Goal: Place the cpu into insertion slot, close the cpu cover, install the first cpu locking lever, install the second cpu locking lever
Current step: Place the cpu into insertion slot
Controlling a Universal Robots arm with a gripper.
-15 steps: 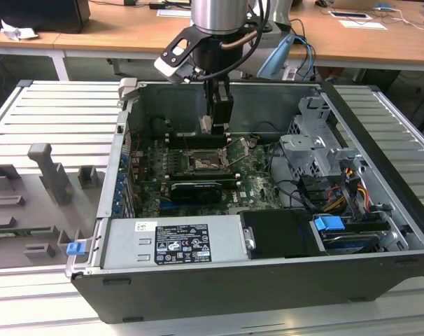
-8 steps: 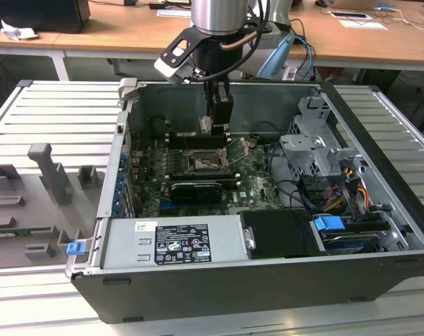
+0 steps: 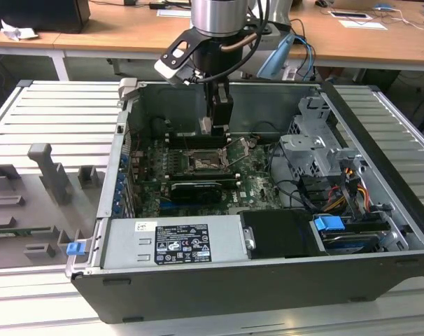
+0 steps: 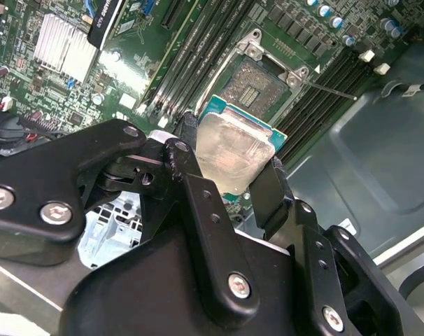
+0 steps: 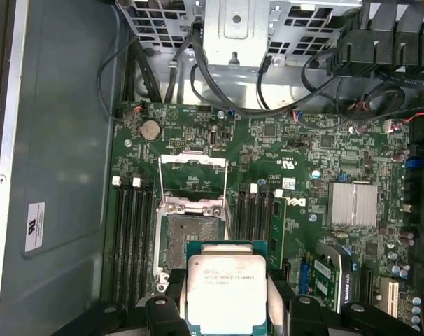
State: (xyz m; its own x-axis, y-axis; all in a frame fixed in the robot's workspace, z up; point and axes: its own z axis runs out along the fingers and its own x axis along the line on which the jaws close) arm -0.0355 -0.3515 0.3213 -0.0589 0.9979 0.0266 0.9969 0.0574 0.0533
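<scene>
We are gripping the cpu [image 5: 227, 290] by two opposite edges, with the hand [image 5: 227, 299] closed on it. In both wrist views we are holding the chip above the green board [image 5: 303, 150], close to the insertion slot [image 5: 191, 241], whose dark pin field is lying bare. The cpu cover [image 5: 193, 155] is standing open at one side of the slot. In the exterior view the hand [image 3: 219, 115] is hanging inside the open computer case [image 3: 198, 280], toward its far wall.
</scene>
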